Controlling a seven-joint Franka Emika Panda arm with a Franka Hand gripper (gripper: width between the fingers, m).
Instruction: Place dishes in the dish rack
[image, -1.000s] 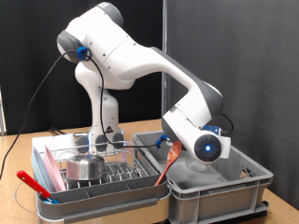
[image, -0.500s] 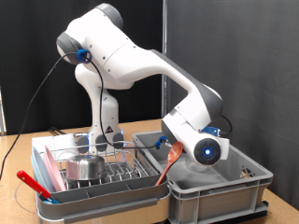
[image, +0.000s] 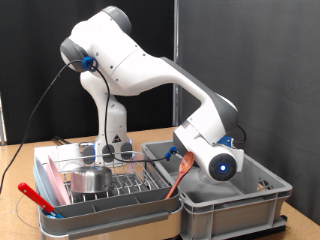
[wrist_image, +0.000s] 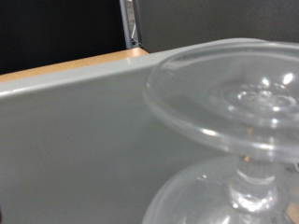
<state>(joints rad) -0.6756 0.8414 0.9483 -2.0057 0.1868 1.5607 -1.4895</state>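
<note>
The dish rack sits at the exterior view's lower left, with a small steel bowl among its wire prongs. A pink plate stands on edge along the rack's left side. My arm reaches down into the grey crate on the right. The gripper's body shows just above the crate wall, and its fingers are hidden there. In the wrist view a clear stemmed glass lies very close, its round foot filling the upper right of the picture. No fingers show in that view.
An orange-brown utensil leans in the dish rack's right end beside my wrist. A red-handled tool lies at the rack's near left corner. The robot's base stands behind the rack, and a black cable hangs at the left.
My wrist has sunk a little lower into the grey crate. The bowl and plate in the rack have not moved.
</note>
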